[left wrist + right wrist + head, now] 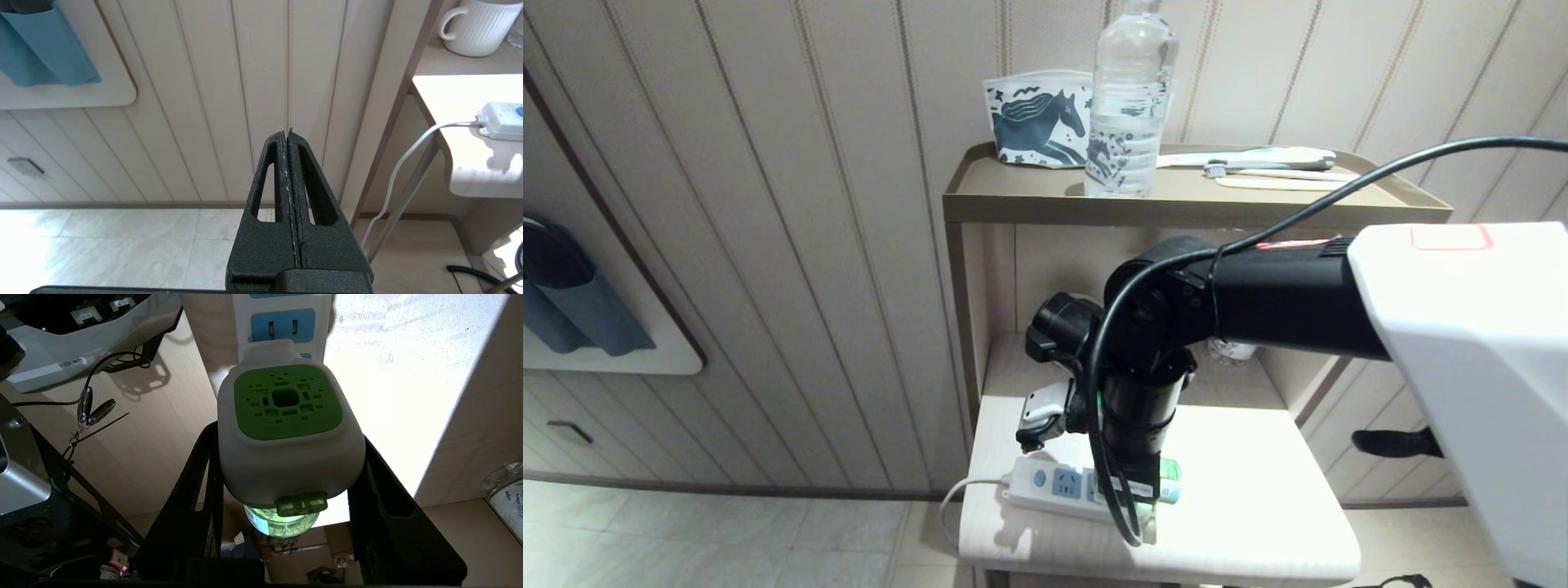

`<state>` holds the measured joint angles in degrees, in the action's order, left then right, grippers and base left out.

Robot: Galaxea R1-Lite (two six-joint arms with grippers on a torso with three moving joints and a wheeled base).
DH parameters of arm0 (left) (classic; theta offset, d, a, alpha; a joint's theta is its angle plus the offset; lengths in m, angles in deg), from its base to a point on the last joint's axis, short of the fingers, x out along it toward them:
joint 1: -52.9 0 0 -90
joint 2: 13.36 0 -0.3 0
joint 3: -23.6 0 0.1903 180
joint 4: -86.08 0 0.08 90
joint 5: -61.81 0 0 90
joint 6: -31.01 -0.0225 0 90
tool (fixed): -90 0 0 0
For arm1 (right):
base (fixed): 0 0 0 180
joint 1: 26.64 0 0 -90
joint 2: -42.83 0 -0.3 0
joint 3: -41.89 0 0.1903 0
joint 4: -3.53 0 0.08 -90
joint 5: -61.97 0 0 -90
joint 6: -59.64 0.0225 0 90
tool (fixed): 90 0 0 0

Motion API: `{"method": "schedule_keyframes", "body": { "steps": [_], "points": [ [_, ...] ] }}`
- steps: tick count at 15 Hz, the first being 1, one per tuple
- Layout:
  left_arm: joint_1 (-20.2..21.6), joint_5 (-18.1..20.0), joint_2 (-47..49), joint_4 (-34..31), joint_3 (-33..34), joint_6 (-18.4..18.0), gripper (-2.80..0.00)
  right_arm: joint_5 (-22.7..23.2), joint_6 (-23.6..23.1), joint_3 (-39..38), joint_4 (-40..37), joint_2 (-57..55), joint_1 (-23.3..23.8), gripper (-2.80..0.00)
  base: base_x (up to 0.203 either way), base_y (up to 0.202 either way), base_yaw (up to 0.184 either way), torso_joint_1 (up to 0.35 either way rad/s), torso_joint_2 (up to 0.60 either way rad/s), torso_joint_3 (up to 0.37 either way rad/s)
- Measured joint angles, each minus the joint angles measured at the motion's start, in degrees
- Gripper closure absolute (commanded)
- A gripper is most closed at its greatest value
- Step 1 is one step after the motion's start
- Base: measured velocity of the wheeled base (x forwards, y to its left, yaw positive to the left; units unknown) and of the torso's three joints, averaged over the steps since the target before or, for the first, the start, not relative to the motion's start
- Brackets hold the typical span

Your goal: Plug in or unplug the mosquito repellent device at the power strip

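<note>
The mosquito repellent device (pixel 286 428), a white head with a green vented face over a translucent green bottle, sits between the black fingers (pixel 384 498) of my right gripper (pixel 288 435), which is shut on its sides. Its plug end lies against the power strip (pixel 286 326), just past a light-blue socket; the pins are hidden. In the head view my right wrist covers most of the device (pixel 1170 478) and part of the power strip (pixel 1054 483) on the low table. My left gripper (pixel 286 132) is shut and empty, parked left of the table.
A white cord (pixel 402 163) hangs from the strip's end off the table edge (pixel 980 523). A white mug (pixel 476 26) stands at the back of the shelf. On the top tray (pixel 980 204) are a water bottle (pixel 1131 98) and a horse-print pouch (pixel 1039 118).
</note>
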<state>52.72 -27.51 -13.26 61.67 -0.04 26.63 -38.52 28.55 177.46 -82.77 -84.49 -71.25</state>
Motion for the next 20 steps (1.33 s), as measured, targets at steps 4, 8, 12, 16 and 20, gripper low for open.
{"method": "schedule_keyframes", "body": {
  "steps": [4,8,12,16,20],
  "points": [
    [0.0,0.0,0.0,0.0,0.0,0.0,0.00,-0.2,-0.1,0.0,0.3,0.3,0.1,0.00,0.000,0.000,0.000,0.000,0.00,0.000],
    [0.0,0.0,0.0,0.0,0.0,0.0,0.00,-1.4,0.0,0.0,0.3,0.7,-0.1,0.00,0.000,0.000,0.000,0.000,0.00,0.000],
    [0.0,0.0,0.0,0.0,0.0,0.0,0.00,-1.4,-0.1,0.0,0.2,1.1,-0.1,0.00,0.000,0.000,0.000,0.000,0.00,0.000],
    [0.0,0.0,0.0,0.0,0.0,0.0,0.00,-1.4,0.0,0.0,0.1,0.7,-0.1,0.00,0.000,0.000,0.000,0.000,0.00,0.000],
    [0.0,0.0,0.0,0.0,0.0,0.0,0.00,-1.4,-0.1,0.0,0.3,-0.2,-0.1,0.00,0.000,0.000,0.000,0.000,0.00,0.000]
  ]
}}
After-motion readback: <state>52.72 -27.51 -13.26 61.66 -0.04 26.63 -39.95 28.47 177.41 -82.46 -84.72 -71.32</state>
